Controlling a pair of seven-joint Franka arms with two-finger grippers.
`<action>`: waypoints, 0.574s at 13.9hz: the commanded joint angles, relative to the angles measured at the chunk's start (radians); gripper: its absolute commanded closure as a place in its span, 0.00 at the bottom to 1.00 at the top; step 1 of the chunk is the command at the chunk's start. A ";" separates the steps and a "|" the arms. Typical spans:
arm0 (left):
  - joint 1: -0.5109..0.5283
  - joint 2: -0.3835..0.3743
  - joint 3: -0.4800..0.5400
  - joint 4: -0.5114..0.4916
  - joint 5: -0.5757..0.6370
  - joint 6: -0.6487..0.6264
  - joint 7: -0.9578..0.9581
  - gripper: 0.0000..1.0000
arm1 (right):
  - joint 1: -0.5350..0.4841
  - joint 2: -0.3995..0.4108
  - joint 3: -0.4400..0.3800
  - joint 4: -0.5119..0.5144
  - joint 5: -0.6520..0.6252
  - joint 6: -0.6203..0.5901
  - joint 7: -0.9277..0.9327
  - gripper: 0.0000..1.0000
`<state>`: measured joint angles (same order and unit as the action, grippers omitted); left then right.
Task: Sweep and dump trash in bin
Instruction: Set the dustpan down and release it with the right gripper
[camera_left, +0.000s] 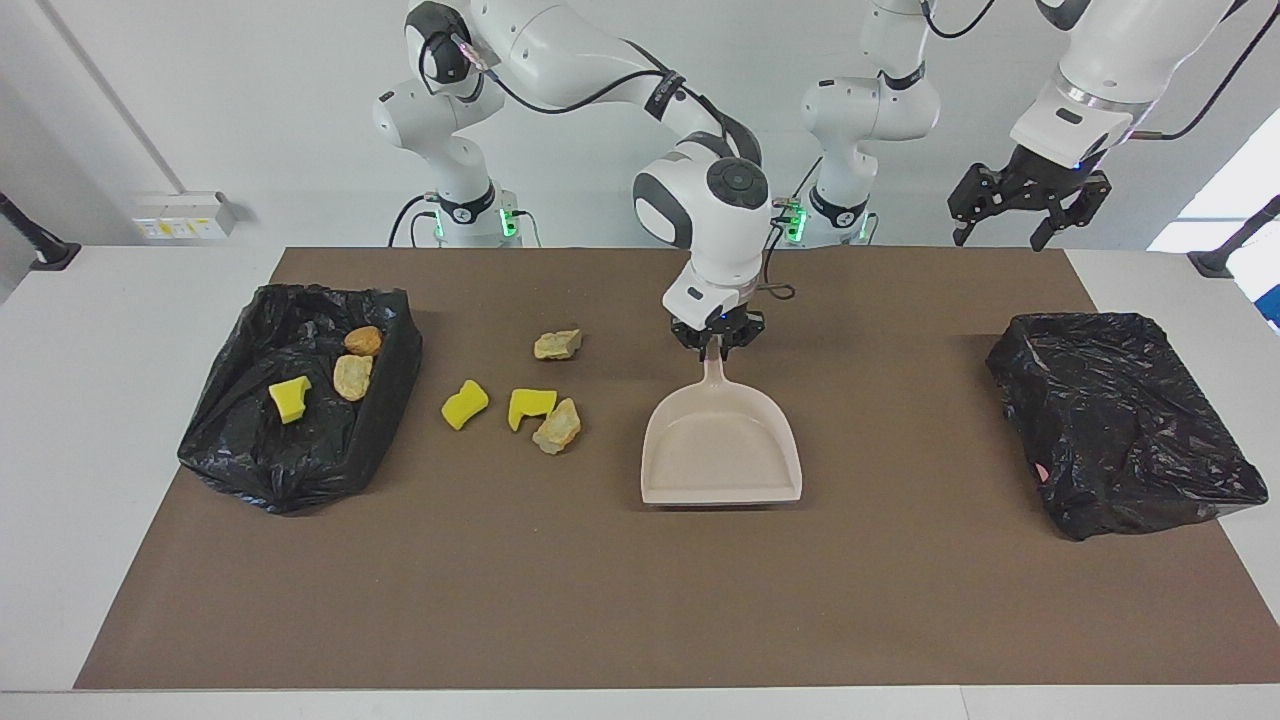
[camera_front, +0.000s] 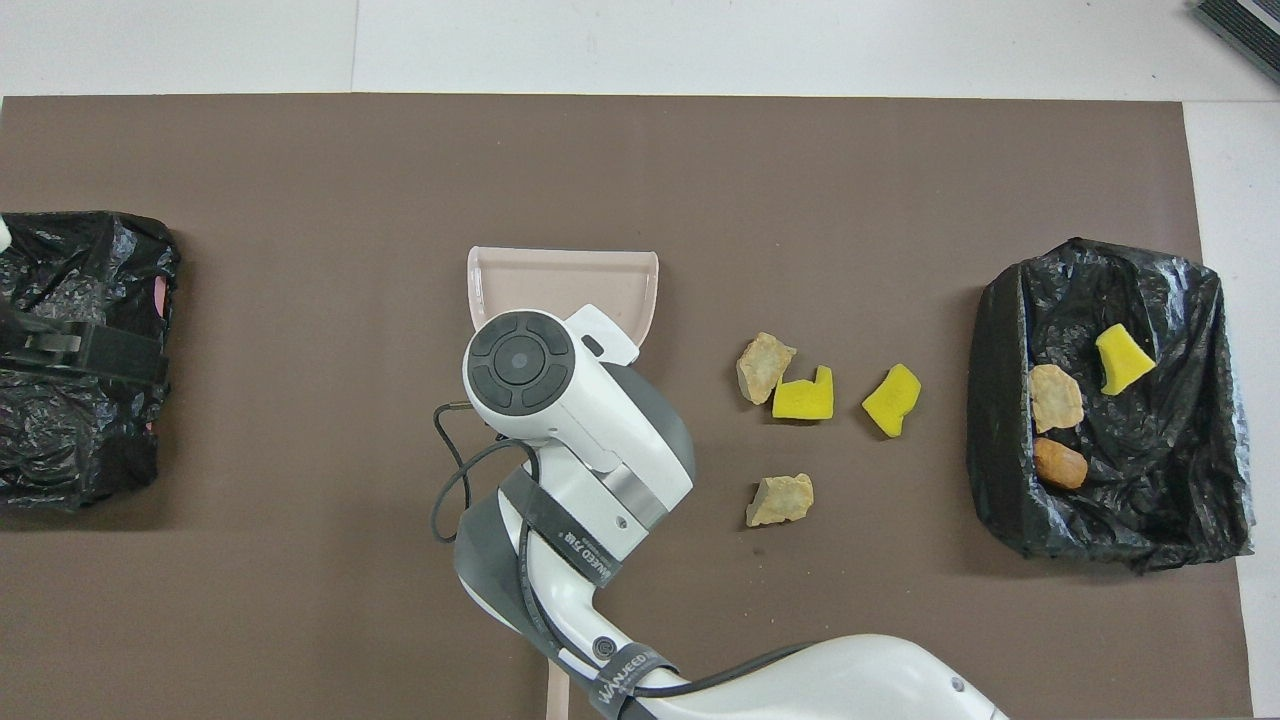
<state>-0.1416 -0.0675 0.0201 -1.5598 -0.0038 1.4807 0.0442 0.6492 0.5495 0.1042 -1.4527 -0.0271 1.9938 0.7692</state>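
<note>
- Bin (camera_left: 300, 395) at the right arm's end of the worktop (camera_left: 100, 400) holds three trash scraps (camera_left: 352, 376).
- Four scraps (camera_left: 540, 405) lie on the mat beside it.
- Right gripper (camera_left: 716, 340), fingers clamped on the dustpan (camera_left: 722, 447) handle.
- Left gripper (camera_left: 1030, 205), fingers spread, hangs above the second bin (camera_left: 1120, 420).

Facing view: set high across the table (camera_left: 640, 600), looking back at both robots, wide enough to take in the whole brown mat (camera_left: 900, 600) and the wall. Overhead view: mounted high above the robots' end, aimed steeply down and forward, closer in. Shared by both: mat, both black bags (camera_left: 290, 400) (camera_front: 1110, 400), dustpan (camera_left: 720, 450) (camera_front: 560, 285), turned half round.
</note>
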 joint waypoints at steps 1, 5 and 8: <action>-0.006 -0.005 0.006 0.009 -0.012 -0.017 0.000 0.00 | 0.007 0.059 -0.004 0.034 -0.037 0.055 0.064 1.00; -0.006 -0.006 0.008 0.007 -0.012 -0.023 0.000 0.00 | 0.015 0.046 -0.003 0.046 -0.054 0.029 0.081 0.00; -0.006 -0.006 0.006 0.007 -0.012 -0.014 0.000 0.00 | 0.014 -0.005 0.002 0.037 -0.056 0.022 0.081 0.00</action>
<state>-0.1415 -0.0675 0.0204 -1.5598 -0.0041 1.4788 0.0442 0.6618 0.5781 0.1036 -1.4164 -0.0638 2.0322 0.8206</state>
